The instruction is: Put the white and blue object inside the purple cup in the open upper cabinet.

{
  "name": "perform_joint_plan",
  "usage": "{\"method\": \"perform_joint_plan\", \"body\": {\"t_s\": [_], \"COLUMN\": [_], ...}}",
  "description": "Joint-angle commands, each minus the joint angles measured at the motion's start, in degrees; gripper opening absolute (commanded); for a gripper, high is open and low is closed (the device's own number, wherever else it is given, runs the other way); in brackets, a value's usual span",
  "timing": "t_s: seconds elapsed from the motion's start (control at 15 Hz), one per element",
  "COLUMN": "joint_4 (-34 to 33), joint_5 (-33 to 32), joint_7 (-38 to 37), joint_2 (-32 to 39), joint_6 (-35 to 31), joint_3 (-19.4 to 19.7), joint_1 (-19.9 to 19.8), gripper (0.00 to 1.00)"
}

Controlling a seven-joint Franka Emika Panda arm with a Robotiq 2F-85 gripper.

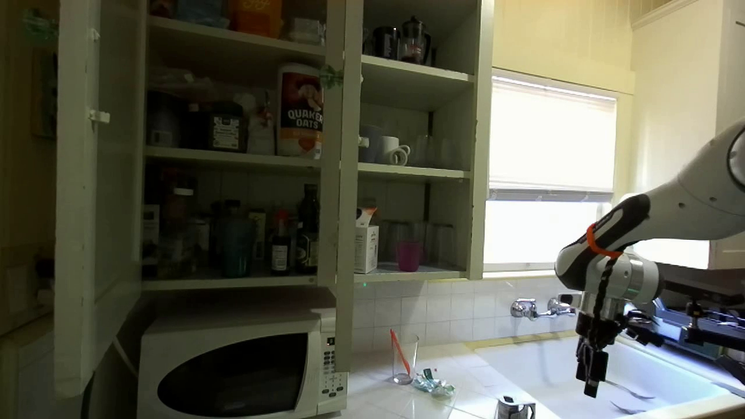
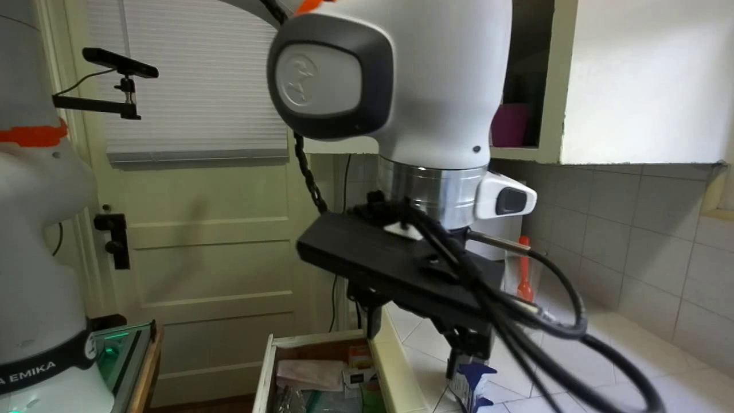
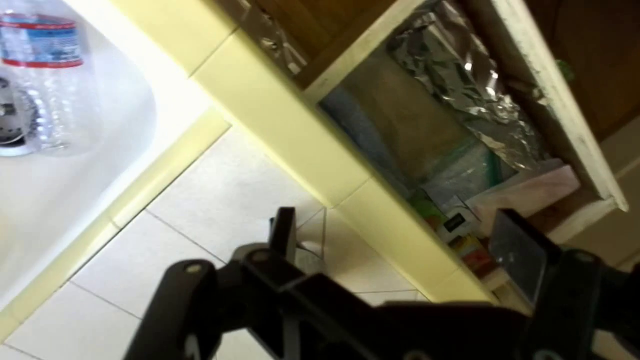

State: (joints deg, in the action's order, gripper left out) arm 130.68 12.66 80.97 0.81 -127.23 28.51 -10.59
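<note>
The purple cup (image 1: pixel 409 256) stands on the lowest right shelf of the open white upper cabinet (image 1: pixel 482 139). It also shows in an exterior view (image 2: pixel 509 126), partly behind my arm. A small white and dark blue object (image 2: pixel 471 387) is on the tiled counter, just below one of my fingers in that view, cut by the frame's bottom. My gripper (image 2: pixel 413 349) points down, fingers wide apart, with nothing between them. In the wrist view my gripper (image 3: pixel 402 245) is over the counter edge. A pale rounded thing (image 3: pixel 309 261) is mostly hidden behind a finger; I cannot tell what it is.
A glass with a red spoon (image 1: pixel 404 364), a crumpled wrapper (image 1: pixel 433 384) and a silver jug (image 1: pixel 515 408) stand near the microwave (image 1: pixel 233 372). The sink (image 1: pixel 675 372) is beside the counter. An open drawer (image 3: pixel 560 100) juts out. A white box (image 1: pixel 366 249) stands beside the cup.
</note>
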Motion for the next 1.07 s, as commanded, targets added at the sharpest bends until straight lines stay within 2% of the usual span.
{"method": "perform_joint_plan", "body": {"t_s": [0.0,0.2,0.53,0.67,0.8,0.87,1.0], "joint_4": [-2.6,-1.4,-1.2,-2.0,-2.5,-1.7,-1.8], "joint_5": [-1.2,2.0,10.5,10.9,8.3,8.1,8.1], "joint_7": [0.3,-0.7,0.7,1.2,-3.6,-1.8,-2.8], "joint_2": [7.7,9.8,10.7,11.7,12.5,10.9,11.3], "joint_6": [-11.1,-17.3,-17.2,-17.8,-19.6,-17.7,-18.4], "joint_3": [-6.4,-10.3,-14.7,-15.7,-15.6,-15.9,-16.4], "joint_1": [-2.7,-5.0,-9.7,-10.3,-9.6,-10.3,-10.3], "gripper": [1.00,1.00,1.00,1.00,1.00,1.00,1.00]}}
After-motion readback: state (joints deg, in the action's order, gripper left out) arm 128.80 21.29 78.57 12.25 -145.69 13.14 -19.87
